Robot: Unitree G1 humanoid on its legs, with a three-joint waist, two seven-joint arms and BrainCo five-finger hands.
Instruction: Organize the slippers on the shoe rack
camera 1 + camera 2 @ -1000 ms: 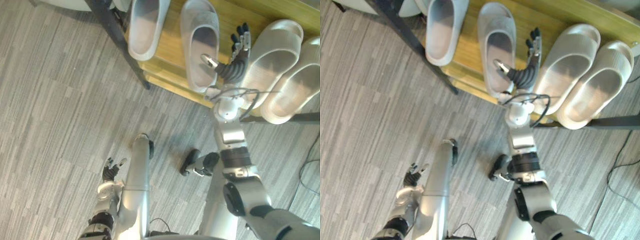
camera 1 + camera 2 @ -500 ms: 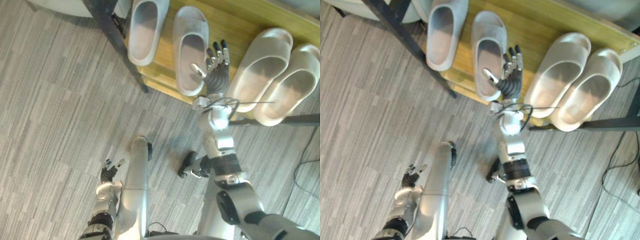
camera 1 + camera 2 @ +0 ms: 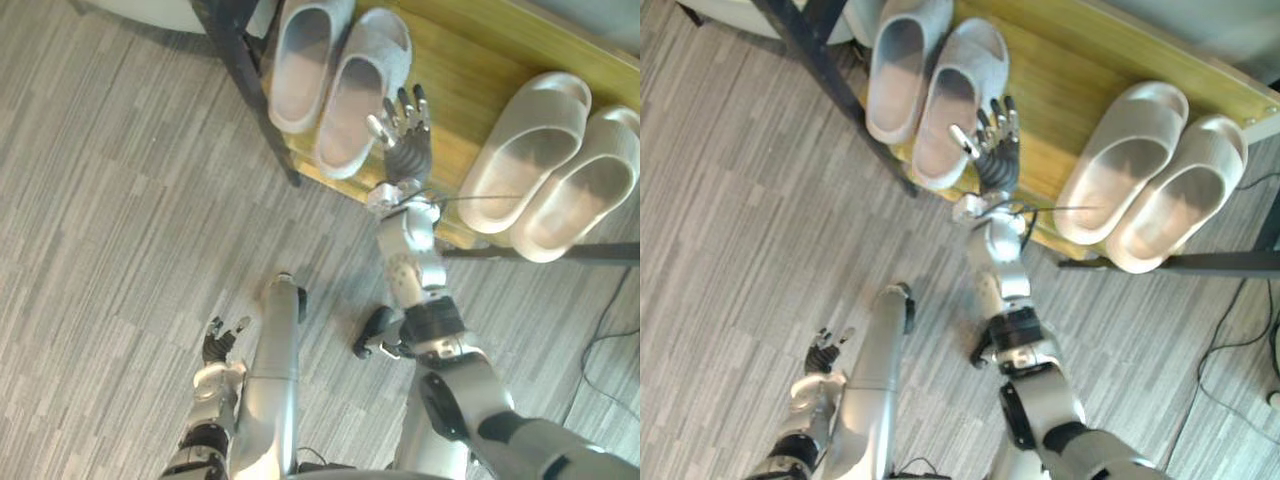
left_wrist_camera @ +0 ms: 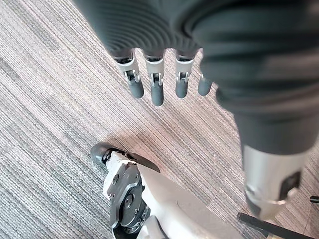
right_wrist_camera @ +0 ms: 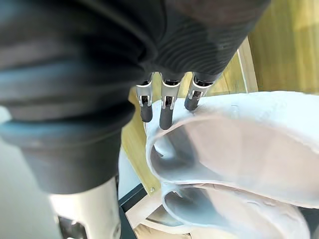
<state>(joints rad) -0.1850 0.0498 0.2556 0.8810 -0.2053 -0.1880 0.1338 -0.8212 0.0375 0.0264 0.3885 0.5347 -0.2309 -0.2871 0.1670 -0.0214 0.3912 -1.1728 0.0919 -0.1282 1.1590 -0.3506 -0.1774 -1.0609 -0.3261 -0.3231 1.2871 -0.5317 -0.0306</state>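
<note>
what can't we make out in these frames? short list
Left grey slipper: far end cut off by the top edge in both eye views.
Right hand beside the second grey slipper: one finger hidden by the thumb in the right wrist view; firm contact unclear.
Shoe rack: anything beneath is hidden by its wooden shelf.
Left hand: too small in the eye views; fingers readable in the left wrist view.
</note>
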